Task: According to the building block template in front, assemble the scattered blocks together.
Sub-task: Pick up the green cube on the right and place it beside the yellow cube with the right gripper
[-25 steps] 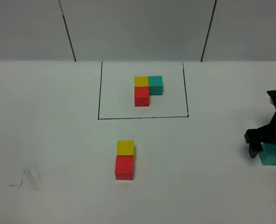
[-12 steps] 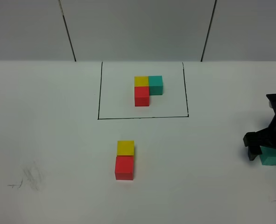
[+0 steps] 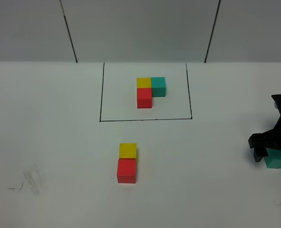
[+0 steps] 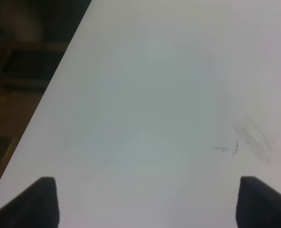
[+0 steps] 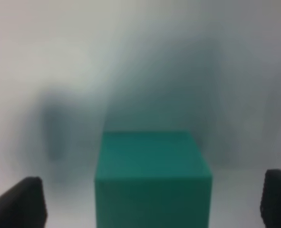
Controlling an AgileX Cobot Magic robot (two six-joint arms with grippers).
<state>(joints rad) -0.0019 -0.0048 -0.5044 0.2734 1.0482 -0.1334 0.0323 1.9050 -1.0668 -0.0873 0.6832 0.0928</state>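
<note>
The building block template (image 3: 150, 89) is a yellow, teal and red trio inside a black drawn rectangle at the back centre. Of the scattered blocks, the yellow cube (image 3: 127, 150) touches the red cube (image 3: 126, 171) in the front middle. The teal cube (image 3: 276, 160) lies at the far right edge. My right gripper (image 3: 275, 151) is low over the teal cube (image 5: 153, 178), open, with a finger on each side and a gap to both. The left gripper (image 4: 150, 202) is open above bare table and does not show in the exterior high view.
The white table (image 3: 59, 142) carries a grey pencil smudge (image 3: 31, 180) at the front left. In the left wrist view the table's edge (image 4: 59, 76) runs close by, with dark floor beyond. Grey wall panels stand behind the table.
My right gripper has sunk slightly around the teal cube and its jaws are as wide open as before. The cubes and the left gripper have not moved.
</note>
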